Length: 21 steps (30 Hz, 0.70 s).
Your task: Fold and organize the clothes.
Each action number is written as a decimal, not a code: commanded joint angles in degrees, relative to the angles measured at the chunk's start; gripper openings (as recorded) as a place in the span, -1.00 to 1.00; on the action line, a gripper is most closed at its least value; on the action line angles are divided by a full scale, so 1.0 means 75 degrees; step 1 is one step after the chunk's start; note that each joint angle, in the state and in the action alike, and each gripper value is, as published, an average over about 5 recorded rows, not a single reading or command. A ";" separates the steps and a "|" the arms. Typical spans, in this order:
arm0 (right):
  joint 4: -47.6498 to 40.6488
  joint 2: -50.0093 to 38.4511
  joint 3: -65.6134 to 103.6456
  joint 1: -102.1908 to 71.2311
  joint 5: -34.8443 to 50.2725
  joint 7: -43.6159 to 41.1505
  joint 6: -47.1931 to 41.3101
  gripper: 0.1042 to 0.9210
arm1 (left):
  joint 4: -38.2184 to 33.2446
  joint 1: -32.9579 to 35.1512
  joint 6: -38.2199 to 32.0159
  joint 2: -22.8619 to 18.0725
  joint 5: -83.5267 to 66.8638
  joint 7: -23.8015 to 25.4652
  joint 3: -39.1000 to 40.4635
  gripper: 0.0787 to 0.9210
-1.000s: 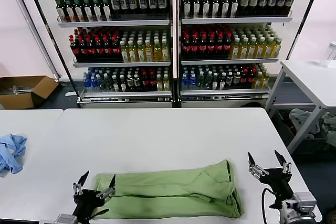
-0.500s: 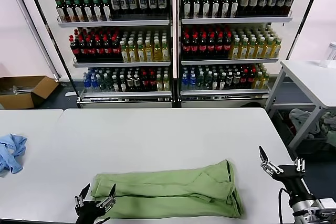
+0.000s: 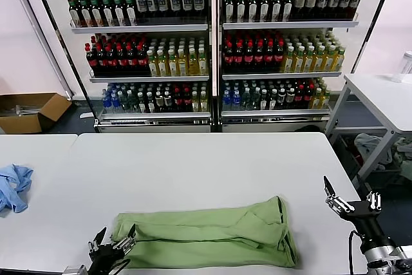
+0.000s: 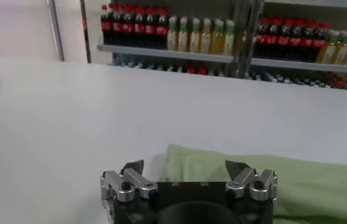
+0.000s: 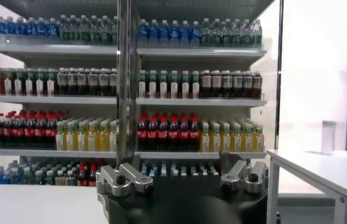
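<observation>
Near the white table's (image 3: pixel 193 165) front edge lies the soft light green cotton shirt (image 3: pixel 206 233), folded into a band running left–right. Left gripper (image 3: pixel 111 244) hovers released at its left end — nearest; right gripper (image 3: pixel 351 199), spread empty, stands well right.

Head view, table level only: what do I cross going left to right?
Light blue cloth → left gripper, open → green polo shirt → right gripper, open, off the table's right edge.
</observation>
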 commanded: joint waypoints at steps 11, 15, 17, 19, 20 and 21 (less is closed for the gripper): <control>0.0043 0.0013 -0.0017 0.0123 0.0039 -0.0006 0.0069 0.76 | 0.0716 0.0038 -0.0735 -0.0176 -0.0018 0.0240 0.0492 0.66; 0.0089 0.0020 -0.0075 0.0165 -0.0013 0.0017 0.0028 0.76 | 0.0800 -0.0017 -0.0975 -0.0276 0.0387 0.0092 0.0745 0.40; 0.0124 0.0019 -0.0103 0.0187 -0.0026 0.0016 0.0013 0.76 | 0.0875 -0.0047 -0.1086 -0.0284 0.0534 -0.0009 0.0821 0.26; 0.0150 0.0021 -0.0140 0.0239 -0.0023 0.0030 -0.0019 0.76 | 0.0913 -0.0052 -0.1177 -0.0266 0.0681 -0.0065 0.0855 0.11; 0.0156 0.0025 -0.0162 0.0279 -0.0021 0.0039 -0.0042 0.76 | 0.0905 -0.0046 -0.1213 -0.0249 0.0741 -0.0082 0.0863 0.05; 0.0157 0.0030 -0.0187 0.0321 -0.0019 0.0049 -0.0062 0.76 | 0.0861 -0.0028 -0.1240 -0.0228 0.0805 -0.0082 0.0864 -0.01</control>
